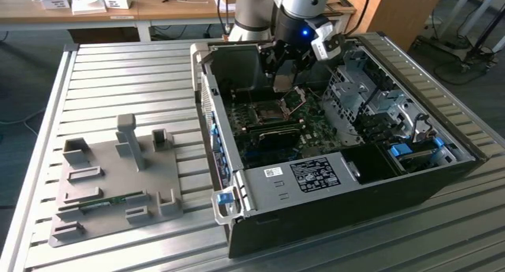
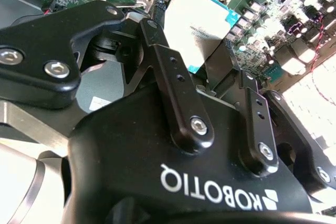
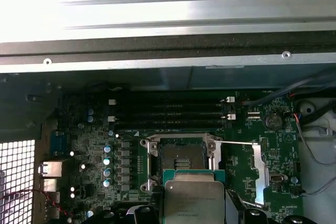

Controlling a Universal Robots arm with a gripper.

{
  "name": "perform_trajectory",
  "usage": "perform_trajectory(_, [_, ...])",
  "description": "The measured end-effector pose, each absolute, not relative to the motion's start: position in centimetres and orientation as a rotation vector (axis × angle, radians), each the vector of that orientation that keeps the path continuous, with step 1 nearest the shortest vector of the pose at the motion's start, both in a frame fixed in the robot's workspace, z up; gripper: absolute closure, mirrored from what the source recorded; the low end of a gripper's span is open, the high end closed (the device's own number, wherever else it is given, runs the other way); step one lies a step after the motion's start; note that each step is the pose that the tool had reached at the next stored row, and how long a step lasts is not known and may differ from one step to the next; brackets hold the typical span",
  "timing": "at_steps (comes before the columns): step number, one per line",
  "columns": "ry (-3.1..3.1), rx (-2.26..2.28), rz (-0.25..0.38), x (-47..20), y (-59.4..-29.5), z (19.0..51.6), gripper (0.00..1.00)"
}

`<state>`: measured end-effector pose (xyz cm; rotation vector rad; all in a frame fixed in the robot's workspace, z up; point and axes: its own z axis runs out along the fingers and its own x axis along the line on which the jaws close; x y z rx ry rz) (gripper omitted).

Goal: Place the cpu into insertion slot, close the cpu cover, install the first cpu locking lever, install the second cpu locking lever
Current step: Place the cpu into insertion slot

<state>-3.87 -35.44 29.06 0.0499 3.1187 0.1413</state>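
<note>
Black computer case [image 1: 332, 192] lies open in the exterior view. The gripper [image 1: 282, 84] reaches inside above the socket [image 1: 265, 111], with the cover [image 1: 297, 100] tipped up beside it. In the second wrist view, the fingers [image 2: 158, 45] pinch the cpu [image 2: 197, 22] by opposite edges. In the first wrist view it hangs over the socket, not seated. It looks light, stiff, slick on top and probably fragile underneath, so an edge hold suits it.

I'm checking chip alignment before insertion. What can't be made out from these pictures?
Second wrist view: the near part of the cpu is hidden behind the gripper clamping it.
First wrist view: the cpu is cut off by the picture's edge; the socket has contacts too small to judge.
Exterior view: the cpu cover stands open, its hinge too small to see.
</note>
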Motion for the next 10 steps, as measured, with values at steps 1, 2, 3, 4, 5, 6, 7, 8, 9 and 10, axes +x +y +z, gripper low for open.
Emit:
perform_trajectory(1, [3.119, 0.050, 0.141, -3.87, -35.44, 29.04, 0.46])
perform_trajectory(2, [3.119, 0.050, 0.142, -3.87, -35.44, 29.01, 0.46])
perform_trajectory(3, [3.119, 0.050, 0.142, -3.87, -35.44, 28.98, 0.46])
perform_trajectory(4, [3.119, 0.050, 0.141, -3.88, -35.44, 28.97, 0.46])
perform_trajectory(5, [3.119, 0.050, 0.141, -3.88, -35.44, 28.84, 0.46])
perform_trajectory(6, [3.119, 0.050, 0.141, -3.87, -35.44, 28.80, 0.46])
perform_trajectory(7, [3.119, 0.050, 0.141, -3.88, -35.44, 28.80, 0.46])
perform_trajectory(8, [3.119, 0.050, 0.141, -3.88, -35.44, 28.79, 0.46])
perform_trajectory(9, [3.119, 0.050, 0.142, -3.87, -35.44, 28.77, 0.46])
perform_trajectory(10, [3.119, 0.050, 0.142, -3.87, -35.44, 28.73, 0.46])
